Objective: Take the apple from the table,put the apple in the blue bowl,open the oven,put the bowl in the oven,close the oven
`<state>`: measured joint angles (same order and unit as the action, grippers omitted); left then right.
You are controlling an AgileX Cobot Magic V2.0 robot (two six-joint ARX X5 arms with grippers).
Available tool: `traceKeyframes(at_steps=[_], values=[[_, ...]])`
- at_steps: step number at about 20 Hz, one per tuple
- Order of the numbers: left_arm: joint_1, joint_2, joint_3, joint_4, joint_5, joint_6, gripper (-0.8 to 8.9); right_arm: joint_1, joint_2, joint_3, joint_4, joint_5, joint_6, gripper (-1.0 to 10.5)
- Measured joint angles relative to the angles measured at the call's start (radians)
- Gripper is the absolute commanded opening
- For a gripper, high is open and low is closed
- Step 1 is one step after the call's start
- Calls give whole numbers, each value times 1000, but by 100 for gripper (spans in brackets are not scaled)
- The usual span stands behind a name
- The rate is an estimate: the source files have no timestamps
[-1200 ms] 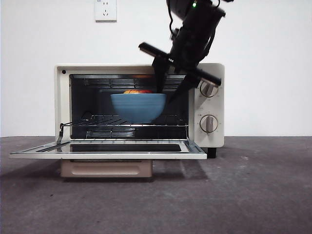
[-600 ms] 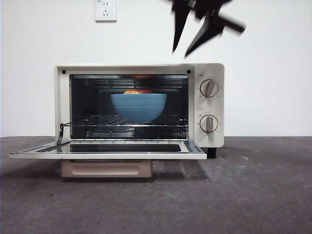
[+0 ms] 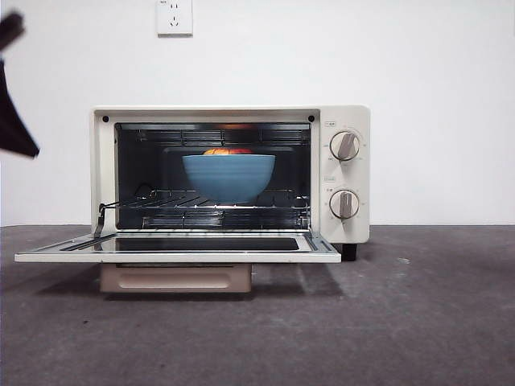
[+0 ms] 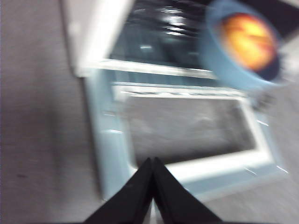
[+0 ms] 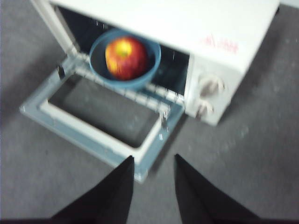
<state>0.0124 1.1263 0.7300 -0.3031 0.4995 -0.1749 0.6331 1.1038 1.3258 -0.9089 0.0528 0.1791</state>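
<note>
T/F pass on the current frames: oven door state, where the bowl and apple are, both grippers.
1. The cream-white toaster oven has its door shut. False: the door lies folded down, open.
2. The matte blue ridged bowl sits on the oven's wire rack. True.
3. The red-and-yellow apple lies on the dark grey table. False: it is in the bowl.
4. The left gripper has its jaws together, holding nothing. True.
5. The right gripper grips the bowl. False: it is open, above the table before the oven.
</note>
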Motion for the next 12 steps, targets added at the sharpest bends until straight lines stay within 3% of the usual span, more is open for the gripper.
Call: traceKeyframes(at_steps=[6, 12], values=[[12, 222, 0, 136, -2, 0, 6, 0, -275, -296, 12, 0, 3, 138], [12, 378, -1, 232, -16, 0, 6, 0, -446, -387, 5, 0, 45, 138]])
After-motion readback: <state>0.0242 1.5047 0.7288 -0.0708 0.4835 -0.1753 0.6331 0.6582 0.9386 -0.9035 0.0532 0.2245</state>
